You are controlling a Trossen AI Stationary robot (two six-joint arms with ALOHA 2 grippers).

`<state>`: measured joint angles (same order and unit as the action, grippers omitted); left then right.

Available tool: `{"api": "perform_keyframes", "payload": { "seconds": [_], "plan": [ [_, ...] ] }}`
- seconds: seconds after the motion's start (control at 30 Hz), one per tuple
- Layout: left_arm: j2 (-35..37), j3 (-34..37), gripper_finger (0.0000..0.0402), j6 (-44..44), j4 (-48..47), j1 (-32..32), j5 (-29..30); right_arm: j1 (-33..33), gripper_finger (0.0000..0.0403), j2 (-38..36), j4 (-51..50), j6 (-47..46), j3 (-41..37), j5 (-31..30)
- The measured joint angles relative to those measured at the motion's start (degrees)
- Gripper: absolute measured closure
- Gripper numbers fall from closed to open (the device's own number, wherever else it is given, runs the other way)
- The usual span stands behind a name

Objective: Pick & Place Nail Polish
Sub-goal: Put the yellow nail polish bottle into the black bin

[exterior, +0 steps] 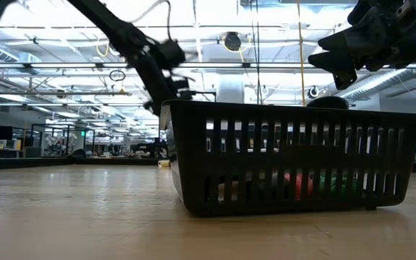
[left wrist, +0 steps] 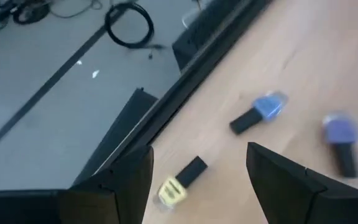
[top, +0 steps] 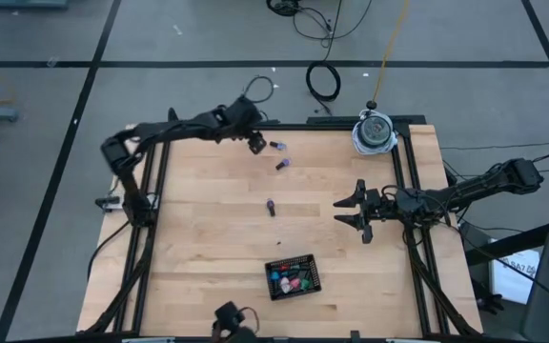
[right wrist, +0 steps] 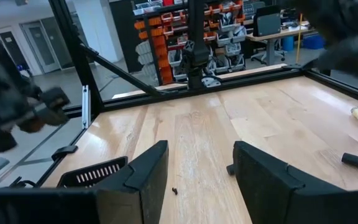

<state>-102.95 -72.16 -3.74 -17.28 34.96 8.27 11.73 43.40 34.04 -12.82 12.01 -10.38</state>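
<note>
op: left pincer (left wrist: 194, 180) hangs released, its jaws wide apart, over the far edge of the worktop (top: 208, 238), well away from the basket (top: 294, 276). what's under it?

guide: a yellow bottle (left wrist: 180, 182) lies on its side between your fingers, just beside the black frame rail (left wrist: 185, 93). two blue bottles (left wrist: 260, 112) lie flat a little further in toward the basket.

op: which way does it point?

guide: its dark cap points away from your wrist and slants toward the blue bottles; the long axis runs roughly between your fingers, so they'd close across it. come straight down and close on the glass body, not the cap. mind the rail.

op: right pincer (top: 358, 212)?

guide: parked with jaws spread, holding nothing, beyond the basket toward the right edge.
</note>
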Motion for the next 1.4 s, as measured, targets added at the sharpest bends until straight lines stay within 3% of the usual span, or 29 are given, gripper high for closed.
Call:
{"api": "perform_keyframes", "payload": {
  "seconds": [0.17, 0.37, 0.63, 0.93, 1.13, 1.4],
  "plan": [
    [-7.1, -3.6, 0.0149, -7.3, -3.1, 0.7, -3.0, 0.0, 0.0234, 0.0, 0.0, 0.0, 0.0, 0.0],
    [-11.5, -6.9, 0.0149, -9.7, -10.4, 2.7, -5.8, 0.0, 0.0234, 0.0, 0.0, 0.0, 0.0, 0.0],
    [-12.3, -7.1, 0.0149, -12.7, -9.9, 5.4, -5.6, 0.0, 0.0234, 0.0, 0.0, 0.0, 0.0, 0.0],
    [-14.9, -7.1, 0.0149, -15.5, -9.9, 6.2, -11.4, 0.0, 0.0234, 0.0, 0.0, 0.0, 0.0, 0.0],
    [-17.3, -7.6, 0.0149, -16.7, -11.5, 6.1, -8.7, 0.0, 0.0234, 0.0, 0.3, 0.0, 0.0, 0.0],
    [-17.1, -7.5, 0.0157, -14.0, -17.8, 6.2, -9.9, 0.0, 0.0234, 0.0, 0.3, 0.0, 0.0, 0.0]
  ]
}}
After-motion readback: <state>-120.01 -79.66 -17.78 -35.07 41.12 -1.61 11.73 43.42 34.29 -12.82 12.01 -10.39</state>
